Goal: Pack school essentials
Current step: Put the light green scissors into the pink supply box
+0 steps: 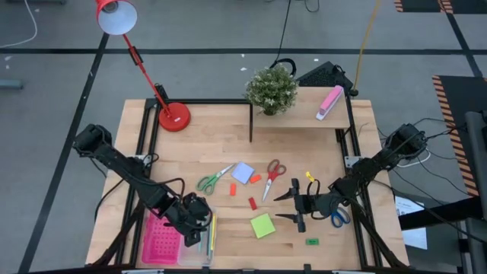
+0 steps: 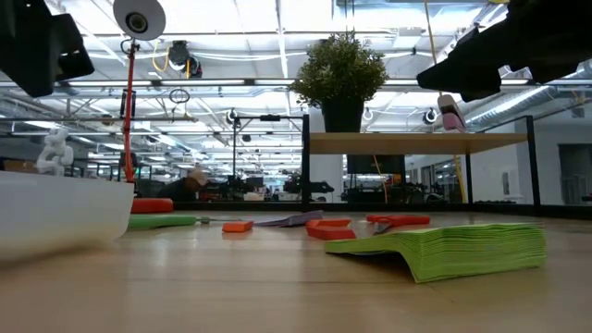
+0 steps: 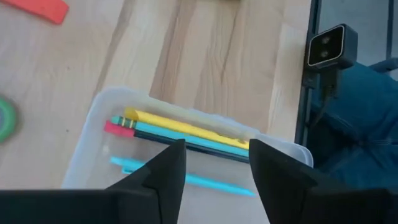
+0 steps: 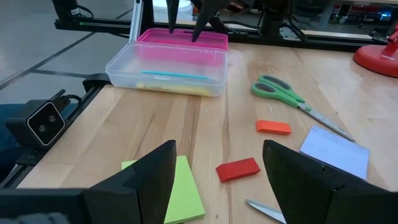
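My left gripper [image 3: 214,165] hangs open over a clear box [image 1: 199,242] at the near left. The box holds yellow, teal and blue pens [image 3: 180,132]. My right gripper [image 1: 289,207] is open above the table at the near right, its fingers pointing left. Ahead of it a green note pad [image 4: 180,190] and a red block [image 4: 238,168] lie flat. Farther off lie an orange block [image 4: 273,127], green scissors [image 1: 213,179], a pale-blue pad [image 1: 243,173] and red scissors [image 1: 272,175]. Blue scissors [image 1: 339,218] lie under the right arm. A tiny green block [image 1: 312,241] sits near the front edge.
A pink perforated tray [image 1: 161,242] stands beside the clear box. At the back are a red desk lamp [image 1: 173,116], and a raised shelf [image 1: 300,114] that carries a potted plant [image 1: 272,89] and a pink-and-white block [image 1: 329,102]. A small yellow thing [image 1: 310,176] lies by the right arm.
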`<state>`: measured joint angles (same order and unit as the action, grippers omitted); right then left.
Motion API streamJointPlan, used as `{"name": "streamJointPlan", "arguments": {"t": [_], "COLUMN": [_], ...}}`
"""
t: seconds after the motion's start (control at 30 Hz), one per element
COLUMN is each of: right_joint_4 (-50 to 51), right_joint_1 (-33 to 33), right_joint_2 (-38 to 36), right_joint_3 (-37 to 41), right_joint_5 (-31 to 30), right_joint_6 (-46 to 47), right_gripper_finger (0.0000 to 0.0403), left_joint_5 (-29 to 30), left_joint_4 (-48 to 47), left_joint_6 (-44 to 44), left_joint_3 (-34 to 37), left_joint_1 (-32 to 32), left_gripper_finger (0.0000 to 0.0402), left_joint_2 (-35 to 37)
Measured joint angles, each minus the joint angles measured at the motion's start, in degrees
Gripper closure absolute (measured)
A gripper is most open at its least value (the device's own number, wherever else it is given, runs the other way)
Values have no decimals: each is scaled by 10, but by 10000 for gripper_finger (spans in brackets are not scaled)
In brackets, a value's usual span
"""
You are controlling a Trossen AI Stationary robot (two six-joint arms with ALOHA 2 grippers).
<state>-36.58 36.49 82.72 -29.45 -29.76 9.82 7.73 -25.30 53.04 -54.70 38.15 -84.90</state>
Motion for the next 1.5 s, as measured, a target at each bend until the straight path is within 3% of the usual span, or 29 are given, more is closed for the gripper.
{"name": "streamJointPlan", "arguments": {"t": [0.2,0.5,0.7,0.9,1.27,1.5], "right_joint_4": [3,15,65,91,106,91], "right_joint_1": [0,-16,-56,-120,-257,-275], "right_joint_2": [0,0,0,0,0,0], "right_joint_3": [0,0,0,0,0,0], "right_joint_5": [0,-22,-32,-15,195,195], "right_joint_6": [0,0,0,-22,-84,-107], "right_gripper_finger": [170,170,170,170,170,170], "left_joint_5": [27,202,262,255,234,227], "left_joint_4": [0,-9,-25,-36,-48,-41], "left_joint_6": [-29,-98,-153,-228,-257,-223], "left_joint_3": [0,0,0,0,0,0], "left_joint_1": [0,5,-24,-64,-123,-158], "left_gripper_finger": [235,259,272,275,275,275], "left_joint_2": [0,0,0,0,0,0]}}
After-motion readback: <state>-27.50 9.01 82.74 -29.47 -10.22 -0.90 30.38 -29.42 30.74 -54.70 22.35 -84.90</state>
